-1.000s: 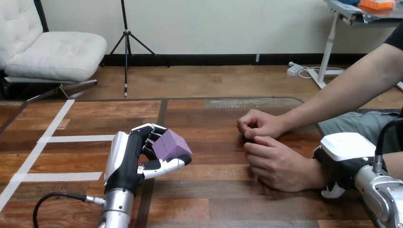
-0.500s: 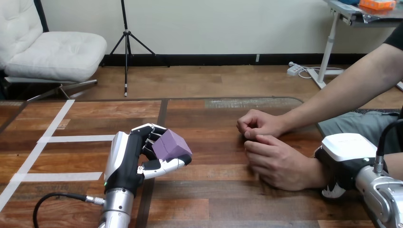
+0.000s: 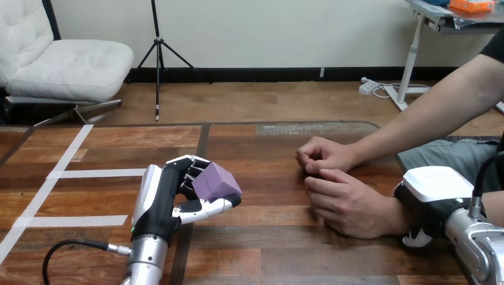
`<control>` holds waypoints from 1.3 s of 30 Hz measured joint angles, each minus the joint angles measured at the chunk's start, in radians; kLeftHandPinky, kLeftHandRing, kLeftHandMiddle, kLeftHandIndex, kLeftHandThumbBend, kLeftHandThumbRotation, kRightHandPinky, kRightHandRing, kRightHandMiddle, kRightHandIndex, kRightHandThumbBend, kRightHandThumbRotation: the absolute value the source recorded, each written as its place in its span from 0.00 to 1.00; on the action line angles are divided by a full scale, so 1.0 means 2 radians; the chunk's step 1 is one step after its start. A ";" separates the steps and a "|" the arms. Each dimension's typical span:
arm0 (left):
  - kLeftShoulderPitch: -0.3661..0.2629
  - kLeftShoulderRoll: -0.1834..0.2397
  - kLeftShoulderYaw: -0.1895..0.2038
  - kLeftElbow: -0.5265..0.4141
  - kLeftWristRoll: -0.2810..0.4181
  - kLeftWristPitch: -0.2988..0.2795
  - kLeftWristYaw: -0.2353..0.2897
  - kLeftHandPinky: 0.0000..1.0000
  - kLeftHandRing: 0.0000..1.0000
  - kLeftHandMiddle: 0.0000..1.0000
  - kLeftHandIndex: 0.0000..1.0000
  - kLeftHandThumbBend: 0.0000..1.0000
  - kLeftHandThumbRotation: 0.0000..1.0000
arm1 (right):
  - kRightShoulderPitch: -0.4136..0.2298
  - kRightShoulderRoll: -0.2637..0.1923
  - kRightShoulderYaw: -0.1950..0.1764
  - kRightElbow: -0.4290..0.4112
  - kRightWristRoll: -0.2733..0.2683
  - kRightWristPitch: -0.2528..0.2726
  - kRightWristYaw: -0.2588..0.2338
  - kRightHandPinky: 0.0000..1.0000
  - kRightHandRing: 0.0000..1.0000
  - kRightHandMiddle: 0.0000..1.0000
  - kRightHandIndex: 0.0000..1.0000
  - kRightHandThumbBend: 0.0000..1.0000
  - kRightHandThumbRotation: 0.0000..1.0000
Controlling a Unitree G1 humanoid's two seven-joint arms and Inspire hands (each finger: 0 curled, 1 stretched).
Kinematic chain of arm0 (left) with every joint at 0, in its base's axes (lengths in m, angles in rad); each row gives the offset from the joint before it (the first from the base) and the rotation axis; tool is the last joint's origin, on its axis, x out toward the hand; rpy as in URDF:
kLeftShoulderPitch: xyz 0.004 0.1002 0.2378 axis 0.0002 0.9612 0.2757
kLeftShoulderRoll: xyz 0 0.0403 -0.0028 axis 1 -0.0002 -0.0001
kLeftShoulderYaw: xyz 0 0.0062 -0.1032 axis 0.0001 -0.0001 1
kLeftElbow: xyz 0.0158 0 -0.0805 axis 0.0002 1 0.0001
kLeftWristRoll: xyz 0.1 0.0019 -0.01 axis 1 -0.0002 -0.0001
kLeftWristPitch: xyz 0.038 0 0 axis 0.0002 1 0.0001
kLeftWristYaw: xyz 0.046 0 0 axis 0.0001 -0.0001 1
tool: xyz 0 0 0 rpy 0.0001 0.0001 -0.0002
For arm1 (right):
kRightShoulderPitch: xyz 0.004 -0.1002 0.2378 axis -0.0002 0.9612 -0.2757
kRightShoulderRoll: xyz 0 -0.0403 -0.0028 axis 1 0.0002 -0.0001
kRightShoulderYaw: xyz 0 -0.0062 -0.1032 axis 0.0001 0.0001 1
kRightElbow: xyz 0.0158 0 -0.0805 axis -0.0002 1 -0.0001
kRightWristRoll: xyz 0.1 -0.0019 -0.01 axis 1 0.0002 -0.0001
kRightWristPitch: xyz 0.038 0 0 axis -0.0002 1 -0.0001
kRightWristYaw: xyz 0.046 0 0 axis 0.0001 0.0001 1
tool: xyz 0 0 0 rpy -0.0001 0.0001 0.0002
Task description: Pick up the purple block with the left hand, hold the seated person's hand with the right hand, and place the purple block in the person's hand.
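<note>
Purple block [image 3: 216, 181] sits left of centre in the lower half of the head view. It is raised off the table [image 3: 267, 249] and pinched between the thumb and curled fingers of the left robot hand [image 3: 160, 202].

The right robot hand [image 3: 437, 193] is at the lower right, against the wrist of the person's lower hand [image 3: 347, 205]. Whether it actually grips that wrist I cannot tell.

The main risk, as I judge it, is the receiving side. The person's lower hand lies palm down on the table, so a block released there would meet knuckles and could roll off. The person's upper hand [image 3: 324, 155], a loose fist, touches or nearly touches the lower one and crowds any approach from above. The thumb hold looks shallow, so a quick swing could tip the block out.

Between the block and the person's hands is a bare stretch of table, giving free room for a sideways carry. White tape strips [image 3: 101, 173] lie at the left, well clear of that path. The table's far edge runs across mid-frame, beyond both of the person's hands.
</note>
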 measured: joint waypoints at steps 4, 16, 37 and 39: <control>0.001 -0.003 0.008 0.000 -0.016 -0.009 -0.025 0.36 0.41 0.49 0.51 0.74 0.16 | 0.005 0.000 -0.004 -0.010 0.006 0.004 0.003 0.37 0.46 0.52 0.58 0.64 0.00; 0.008 -0.021 0.029 -0.001 -0.065 -0.032 -0.101 0.36 0.42 0.49 0.51 0.77 0.17 | 0.021 -0.001 -0.015 -0.054 0.010 0.020 0.031 0.36 0.45 0.51 0.54 0.72 0.00; 0.024 -0.068 0.041 -0.043 -0.123 -0.033 -0.225 0.37 0.43 0.49 0.51 0.81 0.19 | 0.047 -0.012 -0.051 -0.138 0.038 0.025 0.059 0.36 0.44 0.51 0.52 0.78 0.00; 0.025 -0.072 0.041 -0.047 -0.124 -0.033 -0.229 0.37 0.43 0.49 0.51 0.81 0.19 | 0.049 -0.012 -0.054 -0.146 0.040 0.025 0.059 0.36 0.44 0.50 0.52 0.78 0.00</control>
